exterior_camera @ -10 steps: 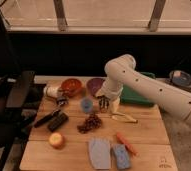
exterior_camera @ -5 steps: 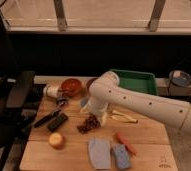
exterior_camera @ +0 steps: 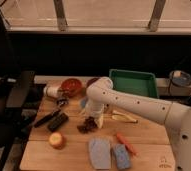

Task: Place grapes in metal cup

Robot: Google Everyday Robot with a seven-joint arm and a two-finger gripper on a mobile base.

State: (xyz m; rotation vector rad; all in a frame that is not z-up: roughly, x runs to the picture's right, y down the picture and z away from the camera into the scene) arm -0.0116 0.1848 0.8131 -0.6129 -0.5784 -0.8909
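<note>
The tool (exterior_camera: 92, 116) hangs with fingers spread just above the grapes (exterior_camera: 87, 125), which lie mid-table (exterior_camera: 154, 142). Bare wood runs from the grapes toward the near edge, between the yellow fruit (exterior_camera: 56, 140) and the grey cloth (exterior_camera: 99, 152). The metal cup (exterior_camera: 51, 90) sits near the far-left edge, well apart.

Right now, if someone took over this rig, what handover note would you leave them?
Gripper: open and holding nothing, low over the middle of the wooden board, directly above the grapes.
Grapes: lying on the board, not picked up yet.
Metal cup: back left of the board, beside the red-brown bowl and well apart from the grapes.
Done: the gripper is lined up on the grapes.
Left: close on the grapes, lift, carry them left to the metal cup, release inside.
</note>
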